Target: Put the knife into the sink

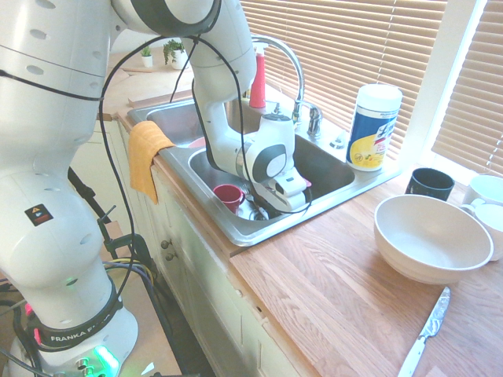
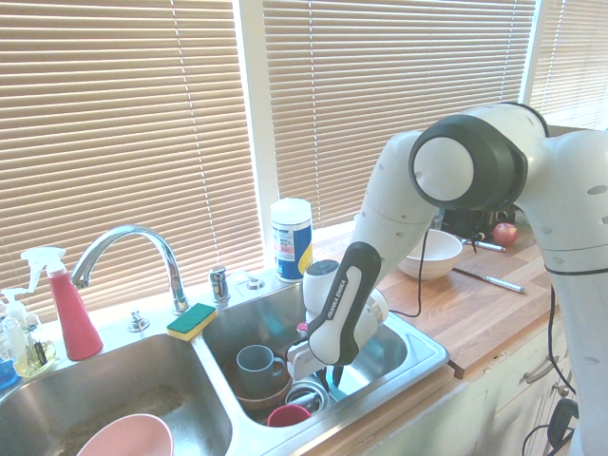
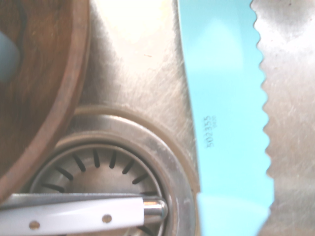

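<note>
While the arm leans deep into the sink (image 1: 346,187) in the first outside view, its gripper (image 1: 277,203) sits low beside a red cup (image 1: 228,195), and I cannot tell whether it is spread or closed. From the other side the gripper (image 2: 328,372) hangs just above the basin floor near a brown bowl (image 2: 258,394). Up close, the turquoise knife (image 3: 224,118) stretches over the steel beside the drain (image 3: 106,172), so the placing step looks nearly done; next I'd expect a release, if it's held, and a straight lift out.

The knife (image 3: 224,113) is light blue plastic with a bumpy, toothed edge. It is down over the shiny metal bottom of the sink (image 3: 142,73), beside the round drain.
</note>
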Controlling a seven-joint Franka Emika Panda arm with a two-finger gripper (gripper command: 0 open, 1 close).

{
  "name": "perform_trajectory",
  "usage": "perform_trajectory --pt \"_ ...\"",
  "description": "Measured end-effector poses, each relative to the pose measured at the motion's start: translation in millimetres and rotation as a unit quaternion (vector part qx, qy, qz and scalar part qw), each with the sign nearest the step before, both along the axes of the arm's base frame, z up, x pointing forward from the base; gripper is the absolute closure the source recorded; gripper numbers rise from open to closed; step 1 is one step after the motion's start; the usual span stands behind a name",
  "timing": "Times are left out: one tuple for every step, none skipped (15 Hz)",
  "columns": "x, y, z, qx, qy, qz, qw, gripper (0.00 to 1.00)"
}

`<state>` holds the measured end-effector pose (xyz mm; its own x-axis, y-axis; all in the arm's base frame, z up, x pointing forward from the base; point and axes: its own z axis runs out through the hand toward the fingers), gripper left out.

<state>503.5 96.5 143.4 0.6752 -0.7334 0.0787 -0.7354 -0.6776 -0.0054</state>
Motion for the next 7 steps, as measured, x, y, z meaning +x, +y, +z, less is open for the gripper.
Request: perform_trajectory --pt "2 0 4 0.001 -0.004 0.002 1.0 0.0" --pt "5 0 9 0.003 -0.009 0.004 1.0 0.0" --pt "7 1 16 0.005 -0.015 0.005 1.0 0.0" --pt "10 1 27 0.006 -0.021 0.006 1.0 0.0" --pt "14 2 44 0.005 -0.024 0.007 1.0 0.0" --pt "16 2 65 0.004 -0.024 0.008 1.0 0.0" --pt "18 2 89 0.005 -0.024 0.008 1.0 0.0"
